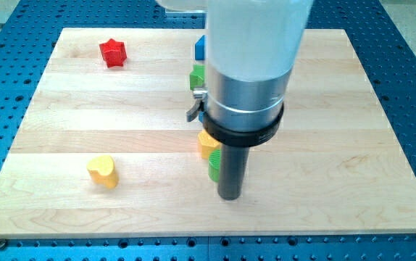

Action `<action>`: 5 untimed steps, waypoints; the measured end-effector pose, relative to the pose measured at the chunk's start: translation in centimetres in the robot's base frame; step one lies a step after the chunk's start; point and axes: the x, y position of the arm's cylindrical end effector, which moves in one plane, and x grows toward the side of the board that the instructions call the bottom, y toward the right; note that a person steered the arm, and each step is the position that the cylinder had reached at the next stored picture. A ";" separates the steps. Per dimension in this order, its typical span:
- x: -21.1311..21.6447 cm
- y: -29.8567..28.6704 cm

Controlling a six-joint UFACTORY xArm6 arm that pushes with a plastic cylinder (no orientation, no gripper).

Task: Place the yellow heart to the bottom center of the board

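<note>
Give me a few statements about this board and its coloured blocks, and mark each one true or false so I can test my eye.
1. The red star sits near the view's top left of the board. True.
2. The yellow heart is touching my tip. False: the heart lies apart, well to the view's left of the tip.
3. A blue block peeks out beside the arm near the view's top. True.
4. The yellow heart already rests at the bottom centre. False: it lies in the lower left part.
5. The board is bare to the tip's left. False: a yellow block and a green block sit right beside the rod.
</note>
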 end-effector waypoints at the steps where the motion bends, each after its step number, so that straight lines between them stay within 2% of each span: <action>1: -3.1 1.2; 2: -3.0 -0.7; 3: -5.3 2.0; 4: -5.4 -0.5; 5: 0.3 -0.6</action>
